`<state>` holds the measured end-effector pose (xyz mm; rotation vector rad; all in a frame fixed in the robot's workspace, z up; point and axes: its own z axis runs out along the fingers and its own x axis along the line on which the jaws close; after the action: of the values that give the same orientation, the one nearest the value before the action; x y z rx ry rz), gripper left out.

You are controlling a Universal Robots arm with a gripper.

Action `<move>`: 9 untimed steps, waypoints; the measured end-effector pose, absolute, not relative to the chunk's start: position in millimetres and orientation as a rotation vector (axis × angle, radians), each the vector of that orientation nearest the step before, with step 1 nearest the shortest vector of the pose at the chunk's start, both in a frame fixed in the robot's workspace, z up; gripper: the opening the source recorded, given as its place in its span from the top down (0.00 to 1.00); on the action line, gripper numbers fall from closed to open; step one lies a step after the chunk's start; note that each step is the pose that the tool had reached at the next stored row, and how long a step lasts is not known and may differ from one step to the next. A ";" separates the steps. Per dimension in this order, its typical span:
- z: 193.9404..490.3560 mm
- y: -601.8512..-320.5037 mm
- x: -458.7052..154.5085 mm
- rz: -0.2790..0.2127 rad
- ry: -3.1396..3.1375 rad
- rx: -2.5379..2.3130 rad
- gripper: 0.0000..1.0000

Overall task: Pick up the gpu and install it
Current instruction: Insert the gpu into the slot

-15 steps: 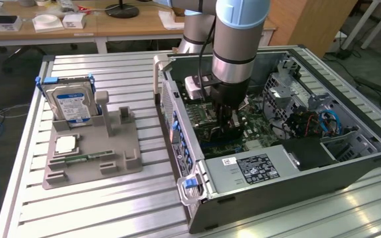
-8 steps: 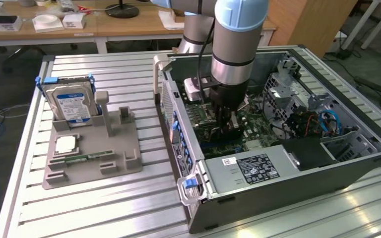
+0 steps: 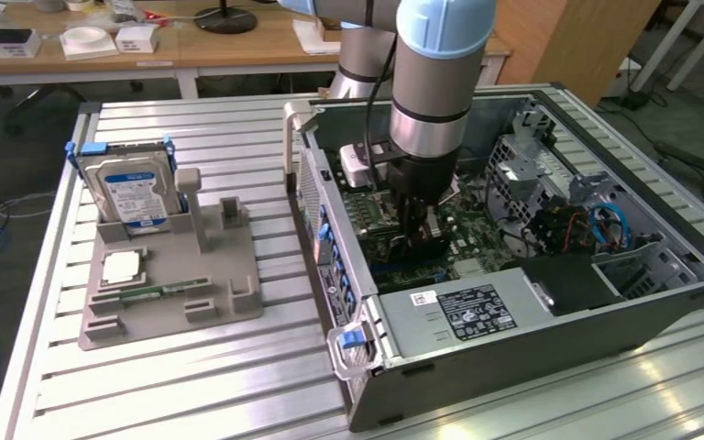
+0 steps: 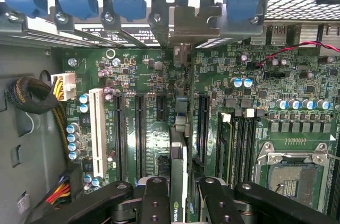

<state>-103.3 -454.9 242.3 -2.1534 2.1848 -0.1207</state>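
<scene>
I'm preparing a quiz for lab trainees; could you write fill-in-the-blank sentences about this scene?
The black gripper grips a thin dark expansion card whose logo reads ___.
Beneath it lies the ___ motherboard.
The silver hard drive with blue label stands ___ in a grey plastic holder.
Missing words: NVIDIA; green; upright.

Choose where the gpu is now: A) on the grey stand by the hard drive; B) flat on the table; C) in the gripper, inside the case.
C: the gripper clamps the gpu edge-on over the motherboard in the case.
</scene>
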 end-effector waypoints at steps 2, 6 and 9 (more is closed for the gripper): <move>242.3 -454.9 -103.3 -0.121 2.185 -2.153 0.74; 244.3 -454.8 -103.3 -0.120 2.184 -2.152 0.74; 249.2 -454.9 -103.4 -0.121 2.185 -2.153 0.74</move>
<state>-103.4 -454.9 249.2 -2.1533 2.1851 -0.1208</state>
